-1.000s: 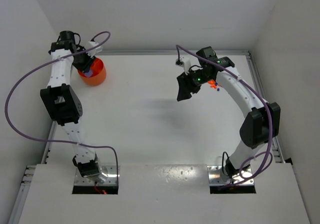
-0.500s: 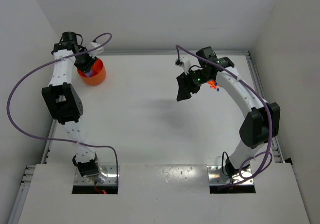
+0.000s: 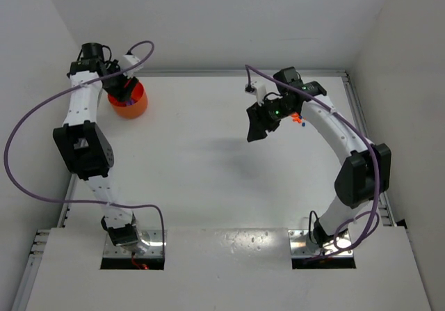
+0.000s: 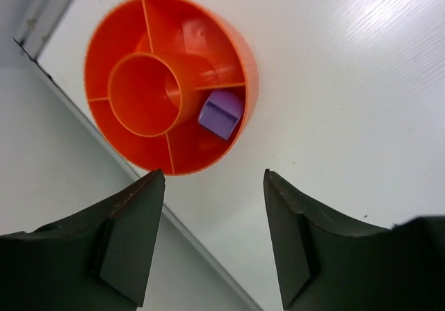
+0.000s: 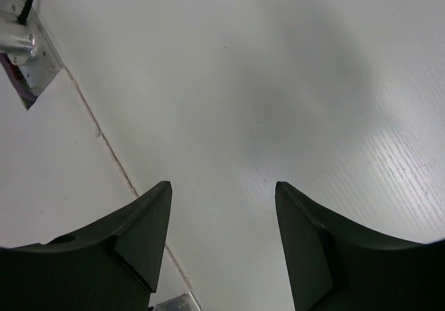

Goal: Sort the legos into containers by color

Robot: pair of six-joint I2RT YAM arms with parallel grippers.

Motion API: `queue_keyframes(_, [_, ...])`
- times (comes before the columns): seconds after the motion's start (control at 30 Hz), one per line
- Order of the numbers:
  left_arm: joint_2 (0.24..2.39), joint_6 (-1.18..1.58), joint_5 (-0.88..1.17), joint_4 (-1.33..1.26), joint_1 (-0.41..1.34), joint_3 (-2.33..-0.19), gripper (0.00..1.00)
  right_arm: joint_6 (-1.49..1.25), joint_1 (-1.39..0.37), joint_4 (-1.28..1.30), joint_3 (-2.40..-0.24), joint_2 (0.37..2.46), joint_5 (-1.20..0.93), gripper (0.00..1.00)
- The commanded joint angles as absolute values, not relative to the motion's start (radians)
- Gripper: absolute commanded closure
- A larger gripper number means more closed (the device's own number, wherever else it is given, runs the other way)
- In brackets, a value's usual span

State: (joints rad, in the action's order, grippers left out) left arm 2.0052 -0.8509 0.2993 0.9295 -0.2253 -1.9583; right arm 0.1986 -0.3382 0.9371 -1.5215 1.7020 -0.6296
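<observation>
A round orange bowl (image 3: 131, 103) with inner dividers stands at the table's far left corner. In the left wrist view the bowl (image 4: 132, 40) holds one purple brick (image 4: 220, 113) in a side compartment. My left gripper (image 4: 214, 179) is open and empty, hovering above the bowl's near rim; in the top view my left gripper (image 3: 124, 88) sits over the bowl. My right gripper (image 3: 257, 124) is open and empty above bare table, as the right wrist view (image 5: 222, 189) shows. A small pile of orange and blue bricks (image 3: 298, 120) lies behind the right arm.
White walls close the table at the back and on both sides. A metal rail (image 3: 358, 116) runs along the right edge. A raised white panel (image 3: 222, 269) covers the near edge around both arm bases. A purple cable (image 3: 42, 116) loops off the left arm.
The left gripper has stayed almost in place over the bowl. The right gripper has barely moved.
</observation>
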Motion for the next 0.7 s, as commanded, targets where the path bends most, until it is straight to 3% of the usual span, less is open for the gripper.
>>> queue_keyframes(0.0, [1.864,-0.764,0.496,0.891,-0.253,-1.965,0.35,0.161,-0.327,0.865,-1.479,1.615,-0.571,0.39])
queue_keyframes(0.23, [1.593,-0.536,0.629,0.752,-0.172,-1.734,0.37,0.049,-0.218,0.74,-1.39,1.562,-0.344,0.43])
queue_keyframes(0.47, [1.362,-0.316,0.644,0.537,-0.017,-1.373,0.33,0.021,-0.046,0.686,-1.466,1.684,-0.183,0.45])
queue_keyframes(0.67, [1.353,-0.252,0.591,0.517,0.05,-1.35,0.33,0.029,0.032,0.696,-1.612,1.86,-0.097,0.47])
